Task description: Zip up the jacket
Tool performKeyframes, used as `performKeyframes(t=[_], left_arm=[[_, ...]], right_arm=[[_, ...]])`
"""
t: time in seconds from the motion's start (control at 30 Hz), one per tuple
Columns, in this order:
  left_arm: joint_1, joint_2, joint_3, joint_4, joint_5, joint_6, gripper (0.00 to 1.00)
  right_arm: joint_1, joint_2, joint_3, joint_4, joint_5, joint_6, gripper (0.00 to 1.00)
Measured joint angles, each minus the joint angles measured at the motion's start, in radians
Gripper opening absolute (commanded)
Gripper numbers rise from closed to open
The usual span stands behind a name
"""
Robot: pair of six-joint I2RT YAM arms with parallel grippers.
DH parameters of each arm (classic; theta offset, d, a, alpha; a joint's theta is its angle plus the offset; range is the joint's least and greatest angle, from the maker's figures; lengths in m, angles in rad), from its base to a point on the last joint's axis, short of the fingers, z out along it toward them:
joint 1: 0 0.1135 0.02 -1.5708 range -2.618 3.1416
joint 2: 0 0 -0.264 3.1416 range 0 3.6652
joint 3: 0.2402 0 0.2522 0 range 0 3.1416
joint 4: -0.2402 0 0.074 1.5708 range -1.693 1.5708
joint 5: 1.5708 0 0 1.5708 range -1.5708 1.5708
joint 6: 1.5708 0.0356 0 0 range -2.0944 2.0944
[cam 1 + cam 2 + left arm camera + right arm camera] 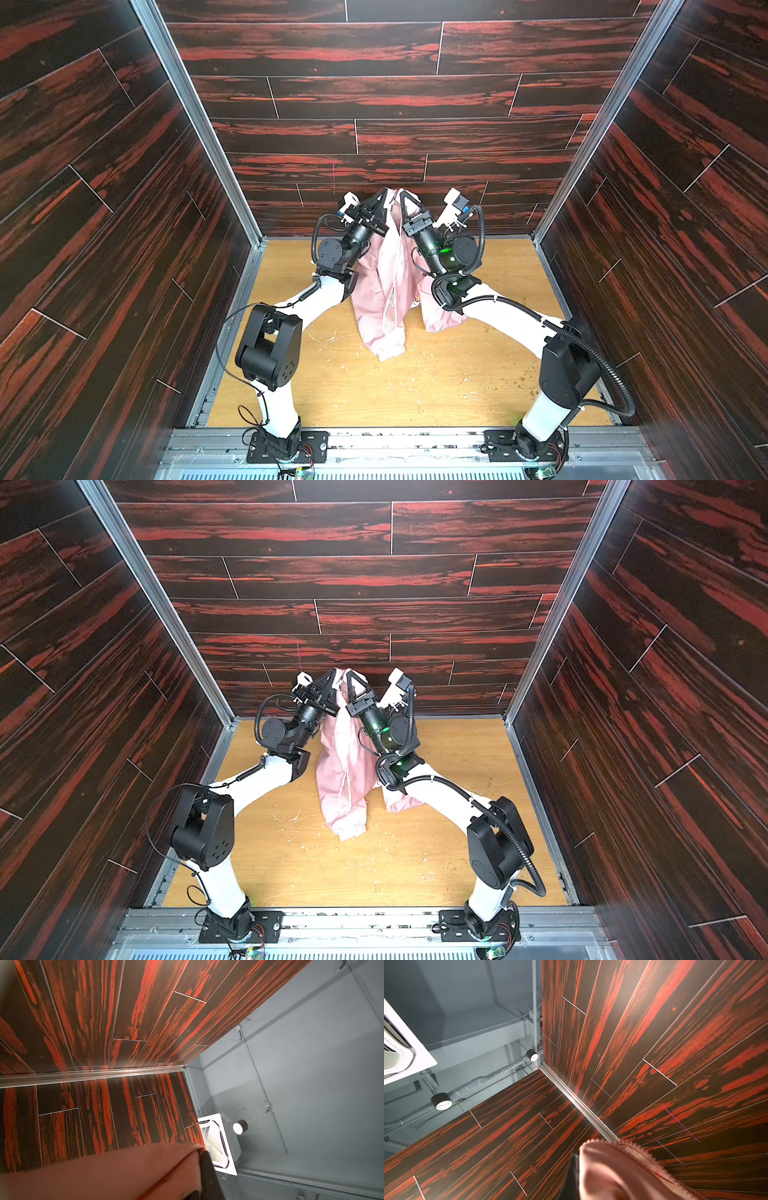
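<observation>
Lt-pink jacket [374,291], tan wood-grain table [415,386], blk walls [374,95] w/ red streaks, white/blk arms [320,296]

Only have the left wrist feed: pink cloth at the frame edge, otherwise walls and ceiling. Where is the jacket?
Observer: The jacket hangs lifted between both arms. Its lower end reaches down to the table.
Operator: Is the right side holding it too?
Observer: Yes. The right gripper is shut on the jacket's top edge, close beside the left gripper, which is also shut on it.
Operator: Zipper closed?
Observer: Not at the top. The right wrist view shows bare zipper teeth along a free edge of the fabric.
</observation>
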Motion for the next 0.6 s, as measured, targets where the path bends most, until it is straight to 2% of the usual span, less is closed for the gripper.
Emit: performKeyframes(t=[0.6], left_arm=[[-0.005, 0.008, 0.024, 0.0, -0.005, -0.001, 0.0]], right_arm=[[0.005, 0.002, 0.016, -0.01, -0.005, 0.005, 0.0]])
